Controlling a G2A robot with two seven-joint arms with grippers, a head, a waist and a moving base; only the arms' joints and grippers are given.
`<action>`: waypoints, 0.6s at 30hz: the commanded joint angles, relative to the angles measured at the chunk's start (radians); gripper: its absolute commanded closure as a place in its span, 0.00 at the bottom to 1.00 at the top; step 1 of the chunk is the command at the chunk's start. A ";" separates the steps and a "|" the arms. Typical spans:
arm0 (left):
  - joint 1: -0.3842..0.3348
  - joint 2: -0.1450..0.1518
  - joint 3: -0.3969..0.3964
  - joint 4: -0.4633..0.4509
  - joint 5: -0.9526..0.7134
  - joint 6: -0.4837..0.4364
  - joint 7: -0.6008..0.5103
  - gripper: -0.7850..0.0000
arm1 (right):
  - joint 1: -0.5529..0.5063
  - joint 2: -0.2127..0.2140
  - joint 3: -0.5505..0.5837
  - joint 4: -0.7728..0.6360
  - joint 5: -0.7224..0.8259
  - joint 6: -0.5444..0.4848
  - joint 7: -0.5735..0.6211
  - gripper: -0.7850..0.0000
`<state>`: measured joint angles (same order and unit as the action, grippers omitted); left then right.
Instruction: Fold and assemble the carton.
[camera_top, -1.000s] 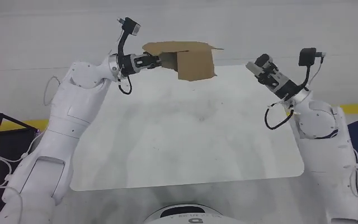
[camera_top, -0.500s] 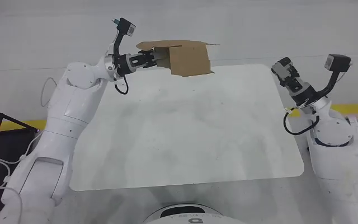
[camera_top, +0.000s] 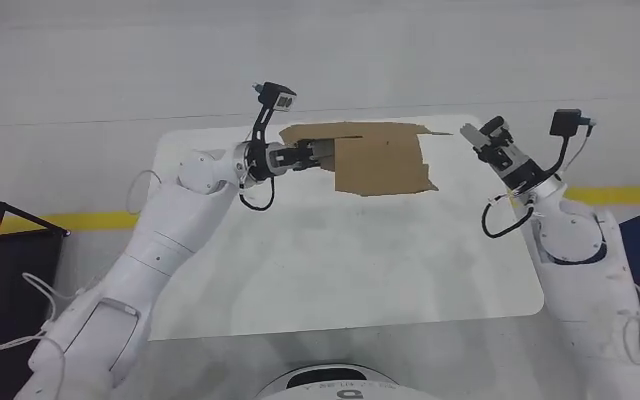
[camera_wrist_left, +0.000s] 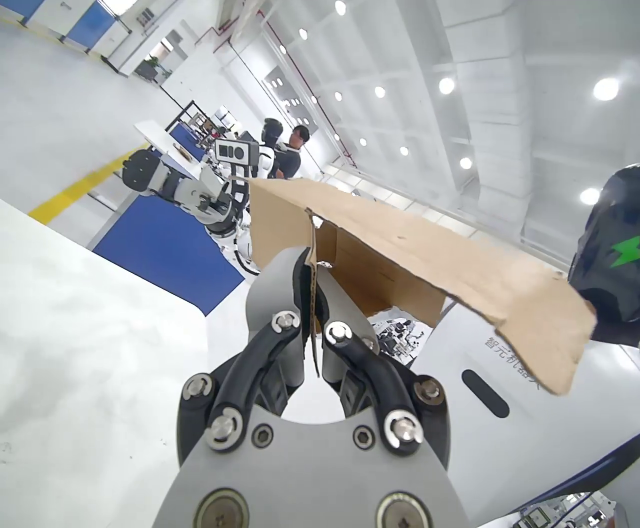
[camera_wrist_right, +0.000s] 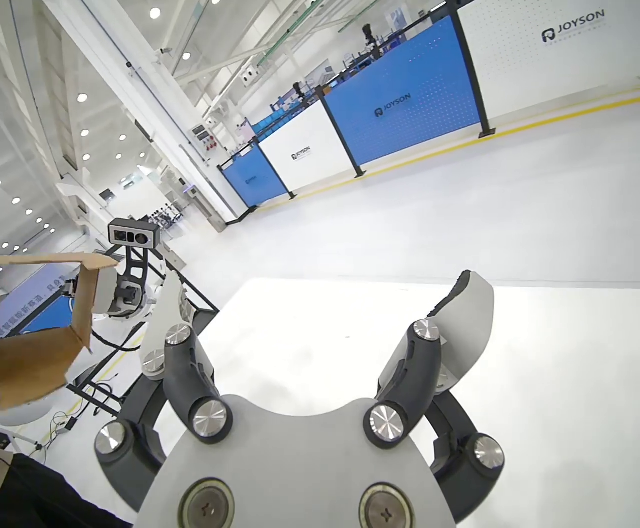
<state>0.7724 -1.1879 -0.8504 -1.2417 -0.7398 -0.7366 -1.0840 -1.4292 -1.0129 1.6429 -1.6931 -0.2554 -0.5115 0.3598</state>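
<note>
The brown cardboard carton (camera_top: 380, 160) hangs in the air over the far middle of the white table (camera_top: 340, 270), partly opened, with flaps spread. My left gripper (camera_top: 318, 153) is shut on a flap edge at the carton's left end; in the left wrist view the fingers (camera_wrist_left: 280, 295) pinch the thin cardboard edge, and the carton (camera_wrist_left: 410, 270) stretches away beyond them. My right gripper (camera_top: 482, 138) stands open near the table's far right corner, apart from the carton. In the right wrist view its fingers (camera_wrist_right: 467, 320) are spread, with the carton (camera_wrist_right: 40, 350) off to one side.
A yellow floor line (camera_top: 600, 195) runs past the table's right side. Light grey floor lies beyond the table's far edge.
My left arm has swung the carton rightward, from over the table's far edge to over the table's far middle. The right arm first drew back right, then came left toward the carton.
</note>
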 joint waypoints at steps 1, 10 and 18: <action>-0.007 0.002 0.010 -0.015 0.023 -0.003 0.003 1.00 | 0.009 0.000 -0.005 -0.010 0.017 -0.010 0.008 0.00; -0.013 0.044 0.041 -0.078 0.204 -0.148 0.148 1.00 | 0.029 0.003 -0.022 -0.050 0.113 -0.137 0.094 0.00; -0.068 0.103 0.140 -0.075 0.272 -0.244 0.244 1.00 | 0.039 0.005 -0.014 -0.042 0.120 -0.151 0.109 0.00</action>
<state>0.7128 -1.0931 -0.7251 -1.3178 -0.4676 -0.9683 -0.8527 -1.3904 -1.0082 1.6301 -1.7315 -0.1278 -0.6569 0.4595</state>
